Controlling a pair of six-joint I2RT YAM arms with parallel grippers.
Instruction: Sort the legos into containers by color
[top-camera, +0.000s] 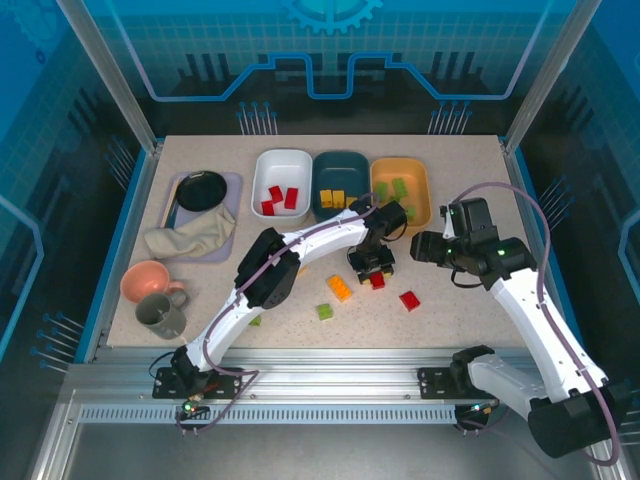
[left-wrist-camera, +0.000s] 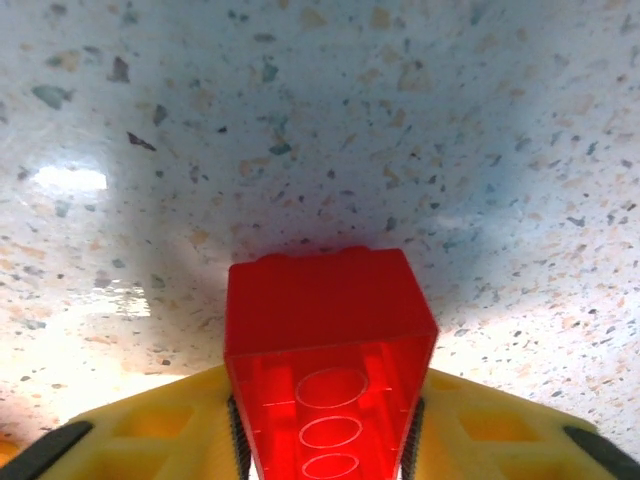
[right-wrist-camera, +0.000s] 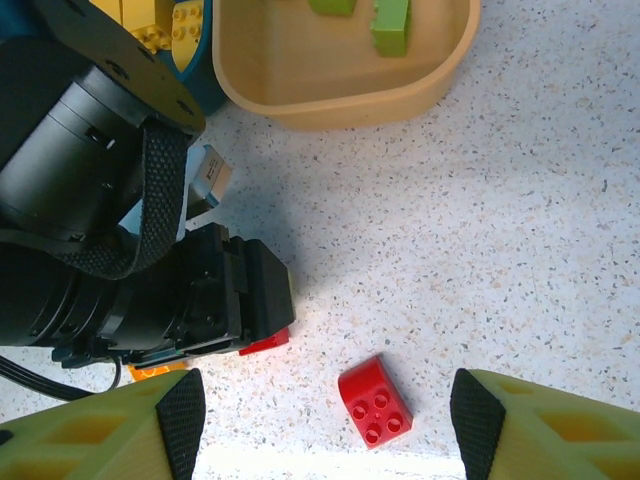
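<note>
One red lego (left-wrist-camera: 330, 340) pinched in left gripper (top-camera: 372, 272), right gripper (right-wrist-camera: 325, 415) spread

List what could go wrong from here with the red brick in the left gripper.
1. The left gripper pinches the red brick by one end, most of it jutting out; it may twist loose on the way to the white tub.
2. The right gripper hangs open over the loose red brick, close beside the left gripper; moving both together could knock them.
3. A drop near the teal tub would mix colors.
</note>
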